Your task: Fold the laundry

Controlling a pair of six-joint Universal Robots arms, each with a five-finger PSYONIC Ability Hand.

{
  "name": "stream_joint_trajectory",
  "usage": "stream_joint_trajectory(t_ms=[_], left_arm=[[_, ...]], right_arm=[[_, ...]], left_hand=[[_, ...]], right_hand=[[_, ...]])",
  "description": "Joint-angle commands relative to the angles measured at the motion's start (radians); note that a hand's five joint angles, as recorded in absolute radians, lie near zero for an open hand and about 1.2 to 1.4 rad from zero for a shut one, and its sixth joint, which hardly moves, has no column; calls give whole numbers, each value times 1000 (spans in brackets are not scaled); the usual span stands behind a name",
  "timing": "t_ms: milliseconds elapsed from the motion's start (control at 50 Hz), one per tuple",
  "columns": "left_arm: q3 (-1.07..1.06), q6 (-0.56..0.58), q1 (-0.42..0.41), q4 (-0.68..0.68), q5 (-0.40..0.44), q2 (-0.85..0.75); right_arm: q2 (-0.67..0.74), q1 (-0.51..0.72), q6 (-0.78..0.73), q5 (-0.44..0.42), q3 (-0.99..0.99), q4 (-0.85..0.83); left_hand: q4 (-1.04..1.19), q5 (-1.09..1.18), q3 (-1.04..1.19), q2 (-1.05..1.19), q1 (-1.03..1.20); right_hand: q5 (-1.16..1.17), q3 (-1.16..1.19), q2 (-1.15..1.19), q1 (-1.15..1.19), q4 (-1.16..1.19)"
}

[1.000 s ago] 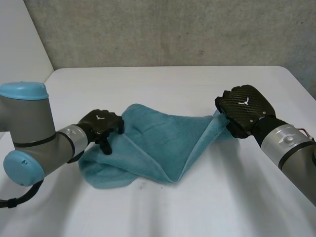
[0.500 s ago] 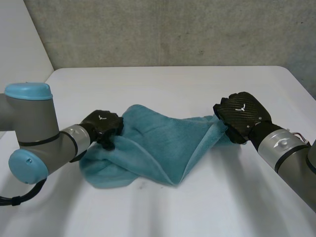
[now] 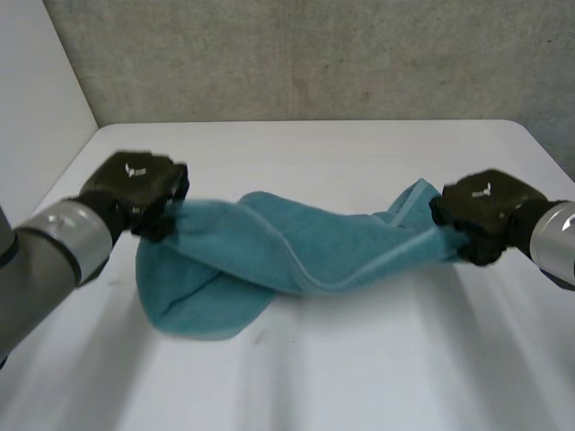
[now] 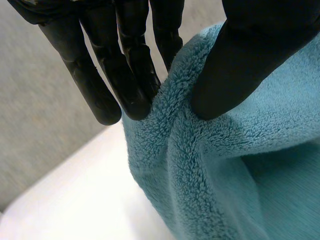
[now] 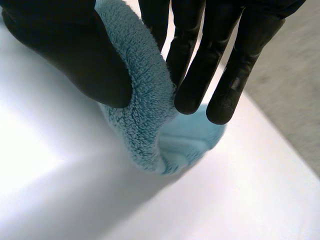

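Observation:
A teal towel [image 3: 296, 251] hangs across the white table [image 3: 359, 359] between my two hands, its left part sagging in a bunched fold onto the table. My left hand [image 3: 135, 190] holds the towel's left end raised; in the left wrist view the thumb [image 4: 240, 65] pinches the towel's [image 4: 225, 165] edge against the fingers [image 4: 130, 65]. My right hand [image 3: 485, 211] holds the right end well above the table; in the right wrist view its thumb [image 5: 75, 55] and fingers [image 5: 200, 65] pinch a thick fold of the towel [image 5: 145, 110].
A grey wall [image 3: 314, 54] rises behind the table's far edge. A pale panel [image 3: 36, 108] stands at the far left. Bare tabletop lies in front of the towel and behind it.
My left hand has shut on the towel's left end and lifted it up and to the left. My right hand moved right and down, the towel still hanging slack between them.

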Motion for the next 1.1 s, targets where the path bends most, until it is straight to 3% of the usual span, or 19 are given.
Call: stream_joint_trajectory(t_ms=[20, 140, 220, 260, 280, 320, 380, 400, 420, 480, 560, 760, 840, 940, 1100], left_arm=[[-76, 30, 8, -14, -4, -71], [87, 98, 6, 28, -37, -246], [266, 103, -1, 71, -108, -302], [466, 97, -6, 144, -169, -320], [467, 97, -6, 144, -169, -320], [620, 97, -6, 306, -195, -314], [656, 98, -7, 407, -203, -299], [668, 98, -6, 504, -209, -273], [668, 98, -6, 588, -218, -247], [637, 97, -7, 660, -246, -213], [553, 95, -11, 642, -251, -205], [191, 89, -4, 589, -251, -210], [20, 63, 3, 588, -249, -228], [-87, 57, -1, 586, -249, -240], [-154, 58, -3, 585, -246, -208]], right_arm=[[129, 4, -202, 14, -21, 74], [245, 21, -169, 32, -163, 34], [310, 97, -75, 106, -425, -64], [321, 113, -39, 143, -529, -119], [324, 122, -10, 184, -635, -186], [323, 130, 21, 224, -722, -266], [317, 133, 83, 276, -816, -454], [300, 134, 110, 287, -807, -557], [300, 134, 110, 287, -807, -558], [222, 133, 140, 295, -728, -703], [131, 130, 142, 269, -516, -724], [130, 136, 134, 157, -80, -702], [146, 134, 128, 150, 31, -696], [209, 136, 111, 157, 143, -635], [180, 136, 39, 149, 184, -331]], left_hand=[[205, 286, 207, 205, 293], [205, 286, 207, 205, 293], [205, 286, 207, 205, 293], [205, 286, 207, 205, 293], [205, 286, 207, 205, 293], [205, 286, 207, 205, 293], [205, 286, 207, 205, 293], [205, 286, 207, 205, 293], [205, 286, 207, 205, 293], [205, 286, 207, 205, 293], [205, 286, 207, 205, 293], [205, 286, 207, 205, 293], [205, 286, 207, 205, 293], [205, 286, 207, 205, 293], [205, 286, 207, 205, 293]], right_hand=[[239, 214, 218, 420, 204], [239, 214, 218, 420, 204], [239, 214, 218, 420, 204], [239, 214, 218, 420, 204], [239, 214, 218, 420, 204], [239, 214, 218, 420, 204], [239, 214, 218, 420, 204], [239, 214, 218, 420, 204], [239, 214, 218, 420, 204], [239, 214, 218, 420, 204], [239, 214, 218, 420, 204], [239, 214, 218, 420, 204], [239, 214, 218, 420, 204], [239, 214, 218, 420, 204], [239, 214, 218, 420, 204]])
